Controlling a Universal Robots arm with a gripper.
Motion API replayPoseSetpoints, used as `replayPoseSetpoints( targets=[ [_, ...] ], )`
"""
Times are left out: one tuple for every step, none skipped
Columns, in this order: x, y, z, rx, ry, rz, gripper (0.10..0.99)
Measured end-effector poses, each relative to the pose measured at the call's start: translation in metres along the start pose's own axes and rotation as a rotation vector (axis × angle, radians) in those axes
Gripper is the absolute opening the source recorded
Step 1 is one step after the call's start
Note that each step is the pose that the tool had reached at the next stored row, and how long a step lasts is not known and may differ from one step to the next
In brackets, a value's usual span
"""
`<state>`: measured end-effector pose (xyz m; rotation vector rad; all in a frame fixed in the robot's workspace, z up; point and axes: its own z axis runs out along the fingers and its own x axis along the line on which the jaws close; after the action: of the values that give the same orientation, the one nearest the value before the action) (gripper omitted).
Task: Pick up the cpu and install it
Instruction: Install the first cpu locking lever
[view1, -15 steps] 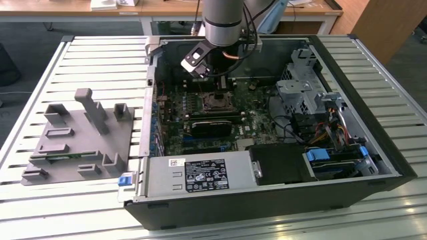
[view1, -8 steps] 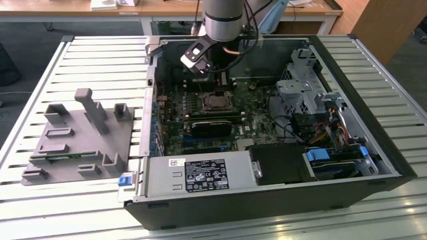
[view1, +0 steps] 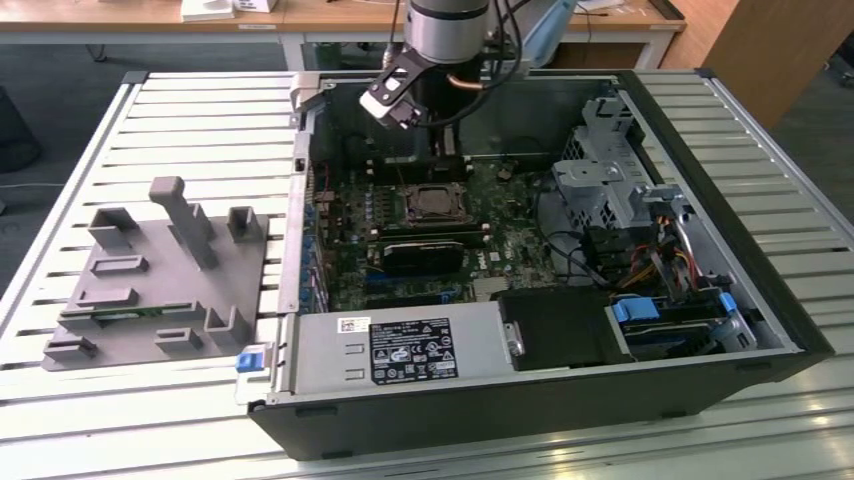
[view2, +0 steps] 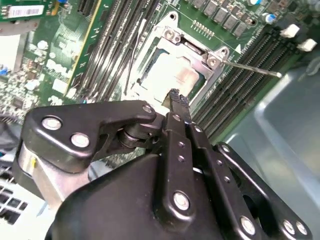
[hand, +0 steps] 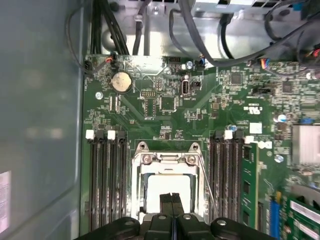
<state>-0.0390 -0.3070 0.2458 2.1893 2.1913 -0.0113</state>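
**Now: cpu in socket, hand closed over it**

Small flat square cpu with a silvery-grey top (hand: 167, 187) lies inside the silver metal socket frame (hand: 167, 159) on the green motherboard (hand: 150, 115). It looks level in its seat. Its near edge is hidden behind the fingers, so full seating can't be confirmed.

Black two-finger hand (hand: 172, 198) hangs right over the cpu with its tips pressed together and nothing visible between them. Whether the tips touch the chip top: can't tell.

Judgement: we're at the install end of the task, chip placed rather than carried. To do this step well:
- keep the hand square to the socket
- apply no sideways push on the chip
- stay off the thin wire lever (hand: 207, 186) beside the frame
- stay off the black memory slots (hand: 107, 175) flanking both sides, since clearance looks tight

Motherboard sits in an open black computer case (view1: 754, 230) lying on its side, with cable bundles and a drive cage toward the exterior view's right. Case rests on a pale slatted metal bench (view1: 174, 120). Grey plastic fixture plate with upright posts (view1: 147, 280) sits well apart, on the exterior view's left. Wooden-topped furniture (view1: 334, 15) and dark floor lie behind.
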Motion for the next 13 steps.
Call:
replayPoseSetpoints(
  targets=[
    [-0.0002,0.0001,-0.0043,0.0,0.0,0.0,0.106],
    [-0.0003,0.0002,-0.0086,0.0,-0.0001,0.0,0.106],
    [-0.0005,0.0004,-0.0131,0.0,0.0001,0.0,0.106],
    [-0.0006,0.0005,-0.0176,0.0,-0.0001,0.0,0.106],
    [-0.0008,0.0006,-0.022,0.0,-0.0001,0.0,0.106],
    [-0.0009,0.0006,-0.0243,0.0,-0.0006,0.0,0.106],
    [-0.0009,0.0007,-0.025,0.0,-0.0009,-0.001,0.106],
    [-0.0009,0.0007,-0.0249,0.0,-0.0005,-0.006,0.106],
    [-0.0009,0.0007,-0.0249,-0.001,-0.0001,-0.022,0.106],
    [-0.0009,0.0007,-0.025,-0.001,0.0003,-0.041,0.106],
    [-0.0009,0.0007,-0.025,-0.002,0.0007,-0.057,0.106],
    [-0.0009,0.0007,-0.0249,-0.003,0.0012,-0.077,0.106],
    [-0.0009,0.0007,-0.0249,-0.003,0.0015,-0.094,0.106]
  ],
)
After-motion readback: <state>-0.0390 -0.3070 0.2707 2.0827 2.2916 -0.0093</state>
